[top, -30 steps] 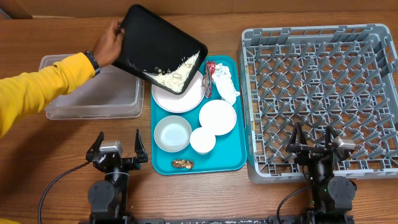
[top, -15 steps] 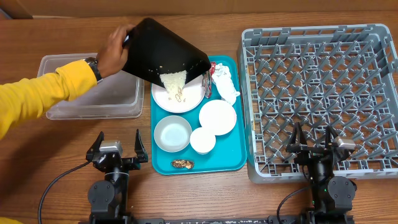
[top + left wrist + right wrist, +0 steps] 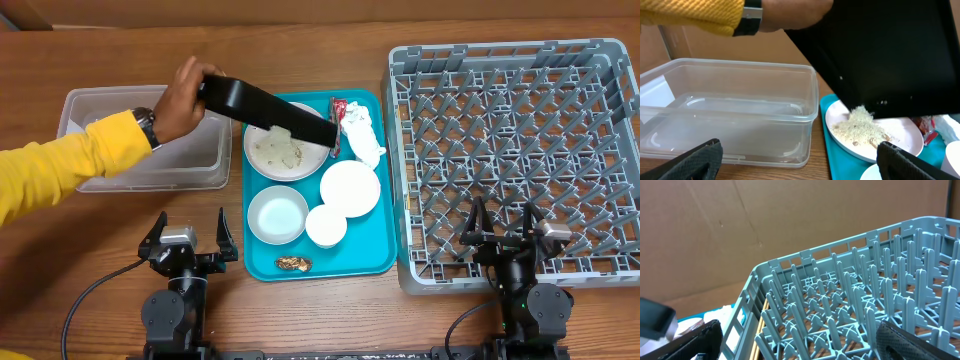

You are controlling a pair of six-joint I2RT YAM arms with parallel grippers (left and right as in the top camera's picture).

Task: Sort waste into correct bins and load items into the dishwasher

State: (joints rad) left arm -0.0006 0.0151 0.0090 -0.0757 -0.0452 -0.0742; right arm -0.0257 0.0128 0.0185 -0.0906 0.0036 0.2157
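A person's hand [image 3: 180,95] holds the black tray [image 3: 270,108] tipped steeply over the white plate [image 3: 283,155], where the rice [image 3: 860,127] lies in a heap. The plate, two pale bowls [image 3: 350,188] [image 3: 278,215], a small white cup [image 3: 326,225], the crumpled napkin [image 3: 362,135], the red wrapper [image 3: 337,107] and a brown lump [image 3: 293,263] sit on the teal tray [image 3: 375,262]. The clear tub [image 3: 140,160] stands to its left, the grey dish rack [image 3: 520,150] to its right. My left gripper [image 3: 190,235] is open near the front edge. My right gripper [image 3: 503,225] is open over the rack's front.
The person's yellow-sleeved arm [image 3: 60,165] reaches in from the left across the clear tub [image 3: 730,115]. In the left wrist view the black tray [image 3: 890,55] hangs over the plate [image 3: 905,142]. Brown cardboard stands behind the rack [image 3: 865,305].
The person has tipped the black tray steeper, from slanted to nearly on edge, and the rice has slid off it onto the white plate. Neither arm has moved.
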